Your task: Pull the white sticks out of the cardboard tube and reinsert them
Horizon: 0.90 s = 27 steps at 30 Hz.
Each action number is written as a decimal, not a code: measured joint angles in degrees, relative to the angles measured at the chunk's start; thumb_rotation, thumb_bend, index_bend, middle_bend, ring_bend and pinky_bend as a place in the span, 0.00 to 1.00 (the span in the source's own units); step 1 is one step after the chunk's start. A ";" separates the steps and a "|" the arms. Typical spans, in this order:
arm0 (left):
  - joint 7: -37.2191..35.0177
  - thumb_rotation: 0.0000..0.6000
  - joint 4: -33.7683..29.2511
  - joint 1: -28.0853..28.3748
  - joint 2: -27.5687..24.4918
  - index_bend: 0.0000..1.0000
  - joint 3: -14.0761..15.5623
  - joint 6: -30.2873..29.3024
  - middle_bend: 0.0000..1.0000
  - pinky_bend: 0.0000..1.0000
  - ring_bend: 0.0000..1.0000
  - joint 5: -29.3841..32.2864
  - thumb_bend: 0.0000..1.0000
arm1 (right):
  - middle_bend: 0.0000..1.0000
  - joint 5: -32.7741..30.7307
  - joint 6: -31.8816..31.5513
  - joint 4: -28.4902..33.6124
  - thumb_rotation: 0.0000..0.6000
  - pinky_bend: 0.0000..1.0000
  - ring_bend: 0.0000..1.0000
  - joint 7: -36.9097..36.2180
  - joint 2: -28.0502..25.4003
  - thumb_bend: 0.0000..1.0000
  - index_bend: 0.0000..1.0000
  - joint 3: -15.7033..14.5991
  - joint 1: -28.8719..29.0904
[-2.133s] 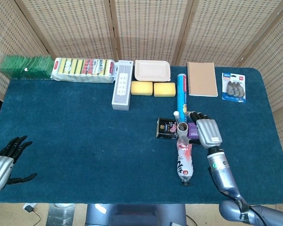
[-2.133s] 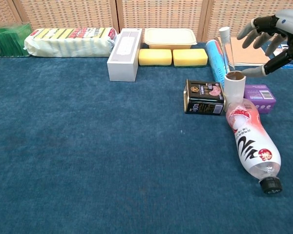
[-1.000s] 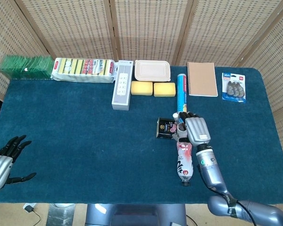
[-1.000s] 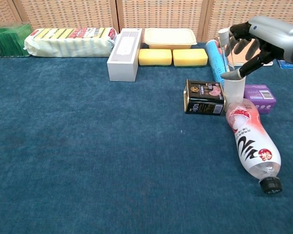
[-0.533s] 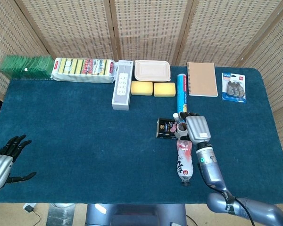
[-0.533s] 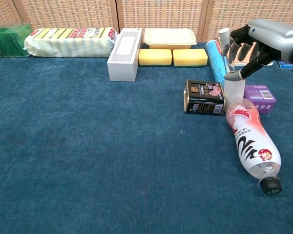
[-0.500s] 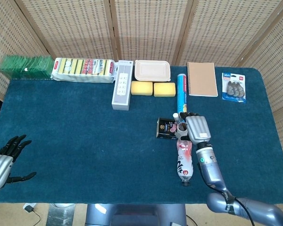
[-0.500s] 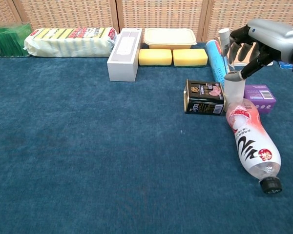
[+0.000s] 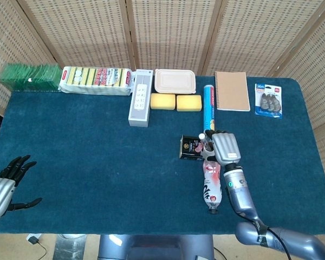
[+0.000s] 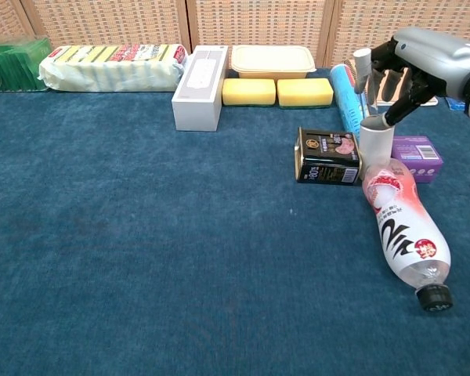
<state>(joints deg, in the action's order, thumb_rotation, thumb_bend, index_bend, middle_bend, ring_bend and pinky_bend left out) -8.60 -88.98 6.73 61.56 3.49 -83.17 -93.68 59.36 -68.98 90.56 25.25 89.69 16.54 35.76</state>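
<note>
Right hand [image 10: 411,66] raised mid-table, fingers curled, closing around something thin. Left hand [image 9: 2,184] raised at table edge, fingers spread.

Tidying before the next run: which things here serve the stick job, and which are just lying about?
In the job: stick, tube, right hand.

Lying about: bottle, black tin, purple box, sponges, notebook, blue roll.
</note>
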 measured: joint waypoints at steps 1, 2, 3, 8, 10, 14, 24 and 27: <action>-0.02 0.75 0.01 -0.01 0.00 0.11 0.00 -0.01 0.06 0.23 0.02 -0.01 0.11 | 0.51 -0.06 -0.24 0.02 1.00 0.49 0.49 0.10 0.23 0.27 0.45 0.06 0.03; -0.04 0.75 0.01 -0.01 -0.01 0.11 0.01 -0.04 0.06 0.23 0.02 -0.03 0.11 | 0.51 -0.09 -0.39 0.02 1.00 0.50 0.50 0.23 0.37 0.27 0.46 0.07 0.06; -0.05 0.75 0.02 -0.02 -0.01 0.11 0.01 -0.06 0.06 0.23 0.02 -0.05 0.11 | 0.51 -0.12 -0.48 0.01 1.00 0.51 0.50 0.39 0.48 0.27 0.47 0.07 0.09; -0.12 0.75 0.07 -0.02 0.00 0.11 0.01 -0.08 0.06 0.23 0.02 -0.06 0.11 | 0.52 -0.71 -0.37 0.17 1.00 0.52 0.52 1.41 0.70 0.27 0.50 -0.11 0.32; -0.10 0.75 0.05 0.00 -0.01 0.11 0.03 -0.02 0.06 0.23 0.02 -0.05 0.11 | 0.53 -0.88 -0.43 0.23 1.00 0.52 0.53 2.08 0.81 0.27 0.50 -0.22 0.44; -0.01 0.75 0.03 0.03 0.00 0.11 0.00 0.06 0.06 0.23 0.02 0.01 0.11 | 0.55 -1.25 -0.58 0.31 1.00 0.55 0.56 3.10 1.07 0.27 0.52 -0.39 0.73; 0.09 0.75 0.00 0.07 0.06 0.11 0.02 0.11 0.06 0.23 0.02 -0.04 0.11 | 0.59 -0.96 -1.63 0.83 1.00 0.61 0.62 4.40 1.04 0.28 0.55 -0.26 1.13; 0.09 0.76 -0.01 0.07 0.05 0.11 0.02 0.08 0.06 0.23 0.02 -0.05 0.11 | 0.60 -0.82 -1.93 1.10 1.00 0.64 0.64 4.78 0.92 0.28 0.56 -0.20 1.22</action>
<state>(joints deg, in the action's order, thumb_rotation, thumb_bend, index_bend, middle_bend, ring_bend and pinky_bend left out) -8.51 -88.99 6.80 61.61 3.51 -83.09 -93.73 58.54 -70.91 91.66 30.03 90.61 16.34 36.98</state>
